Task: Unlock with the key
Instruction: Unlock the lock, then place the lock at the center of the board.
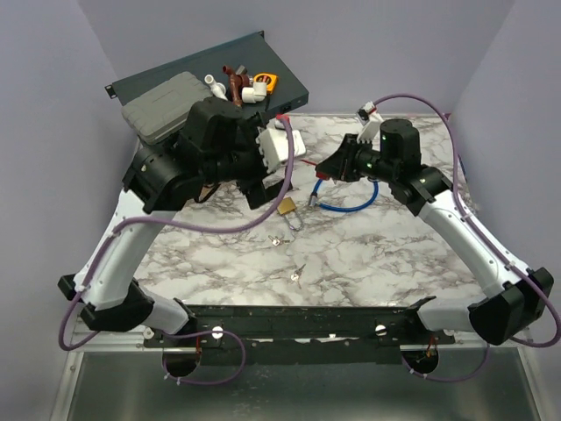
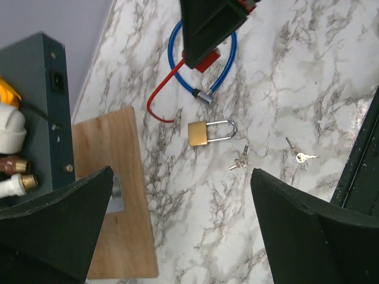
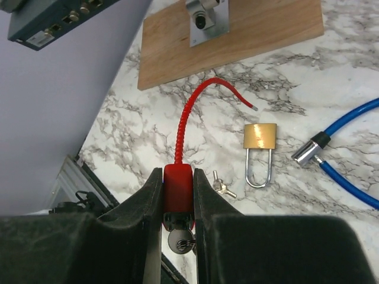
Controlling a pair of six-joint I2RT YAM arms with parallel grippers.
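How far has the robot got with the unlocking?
Done, it seems: the cord end of the red lock lies loose, so that one looks open. In hand: the right gripper is clamped on the red lock, with what looks like a key in its end. Still to do: the brass padlock lies shut on the table, the small keys lie beside it, and the left gripper hangs open, empty.

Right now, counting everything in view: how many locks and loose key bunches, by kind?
Padlocks: 1, brass padlock
Cable locks: 2, red cable lock, blue cable lock
Loose key bunches: 2, key bunch beside the padlock, outer key bunch
Total: 5
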